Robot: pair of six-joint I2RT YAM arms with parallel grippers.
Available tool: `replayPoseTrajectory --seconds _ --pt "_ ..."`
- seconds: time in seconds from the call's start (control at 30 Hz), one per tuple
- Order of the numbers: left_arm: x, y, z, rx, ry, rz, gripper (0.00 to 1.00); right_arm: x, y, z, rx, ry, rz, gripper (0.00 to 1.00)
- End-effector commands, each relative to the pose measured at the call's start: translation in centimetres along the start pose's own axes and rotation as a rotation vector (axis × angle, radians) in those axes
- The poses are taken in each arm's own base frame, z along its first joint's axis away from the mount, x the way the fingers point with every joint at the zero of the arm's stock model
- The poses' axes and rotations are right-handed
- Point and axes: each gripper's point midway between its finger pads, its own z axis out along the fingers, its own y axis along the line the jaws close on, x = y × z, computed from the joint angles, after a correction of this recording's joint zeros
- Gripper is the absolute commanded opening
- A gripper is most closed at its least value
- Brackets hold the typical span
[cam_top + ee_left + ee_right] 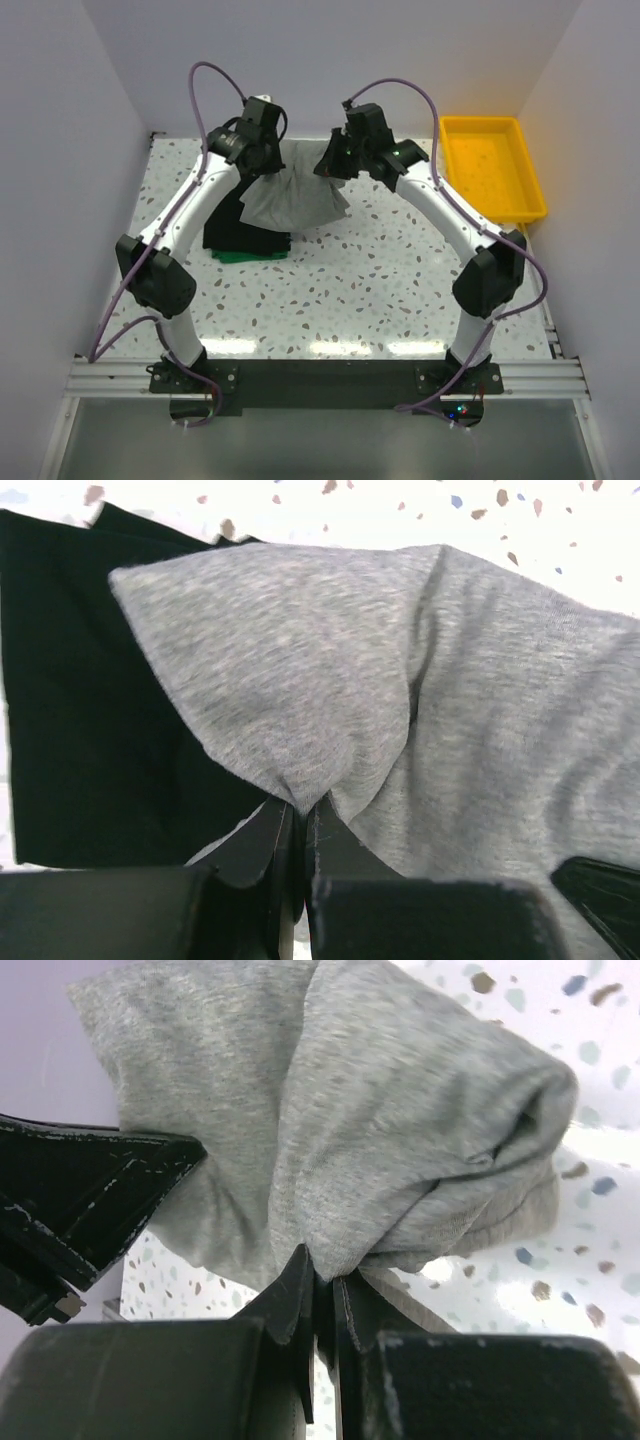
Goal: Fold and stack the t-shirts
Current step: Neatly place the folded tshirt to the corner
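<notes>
Fingers of the left gripper sit closest, pressed together on a pinch of the grey shirt. The right gripper does the same at the other end, its fingers nipping a tuck of the same cloth. Between them the shirt hangs off the table in a sagging, doubled bundle. It is above and a little right of the black shirt, which lies folded on the green shirt at the back left. The tray stands well apart on the right.

To my eye the step is setting the grey on top of the stack. Both arms should shift left together, pinches level so the cloth does not twist. A slow descent would then let the hanging edge land first and the rest drape flat over the black. Letting go early on one side would let it slump into a heap. The right-hand end looks rolled and may need smoothing.
</notes>
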Motion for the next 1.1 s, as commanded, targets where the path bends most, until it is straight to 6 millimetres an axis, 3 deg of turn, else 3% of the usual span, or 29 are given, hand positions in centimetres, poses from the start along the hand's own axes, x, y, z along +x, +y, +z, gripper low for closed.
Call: replayPoseTrajectory --seconds 0.0,0.1,0.13,0.17,0.2,0.4,0.53,0.63,0.67,0.73,0.8,0.87,0.9,0.97,1.0,1.07 --pt "-3.6 2.4 -2.5 0.022 -0.069 -0.019 0.0 -2.4 4.6 0.7 -0.086 -0.076 -0.01 0.0" --pt "-4.4 5.3 -1.8 -0.013 -0.066 -0.054 0.0 -1.8 6.5 2.5 -0.109 -0.06 -0.034 0.0" --pt "-4.5 5.7 -1.6 -0.016 -0.062 -0.058 0.0 -1.8 6.9 2.8 -0.115 -0.055 -0.038 0.0" --pt "-4.4 6.1 -1.4 -0.018 -0.058 -0.059 0.0 -1.0 6.7 4.3 -0.106 -0.025 -0.04 0.0" --pt "-4.5 6.5 -1.3 -0.024 -0.056 -0.065 0.0 -1.6 7.5 4.2 -0.122 -0.035 -0.042 0.0" --pt "-4.5 9.4 0.2 -0.044 -0.036 -0.101 0.0 -0.3 8.5 7.0 -0.139 0.008 -0.039 0.0" --pt "-3.7 10.9 2.0 -0.068 -0.006 -0.119 0.0 0.8 7.5 8.6 -0.12 0.036 -0.034 0.0" --pt "-2.3 13.1 4.0 -0.122 0.026 -0.141 0.0 2.5 6.2 10.5 -0.098 0.081 -0.037 0.0" --pt "-0.8 14.0 5.4 -0.146 0.067 -0.139 0.0 3.2 5.4 11.2 -0.081 0.098 -0.038 0.0" --pt "0.0 15.5 7.0 -0.152 0.099 -0.16 0.0 4.1 3.7 12.5 -0.059 0.127 -0.031 0.0" --pt "1.1 16.6 9.0 -0.171 0.129 -0.154 0.0 5.0 1.1 13.7 -0.026 0.157 -0.012 0.12" --pt "1.6 17.7 10.0 -0.198 0.141 -0.155 0.19 5.5 -1.2 14.4 -0.007 0.187 0.007 0.3" --pt "1.7 18.2 10.2 -0.227 0.14 -0.152 0.24 5.6 -1.8 14.5 0.001 0.194 -0.001 0.36" --pt "0.5 18.8 9.7 -0.259 0.11 -0.148 0.55 5.2 -3.2 13.9 0.025 0.194 -0.017 0.56" --pt "0.1 18.8 9.2 -0.266 0.1 -0.152 0.65 5.0 -3.4 13.5 0.031 0.186 -0.025 0.62" --pt "-1.5 18.4 7.6 -0.252 0.042 -0.16 0.74 4.2 -3.8 12.3 0.053 0.156 -0.042 0.7"
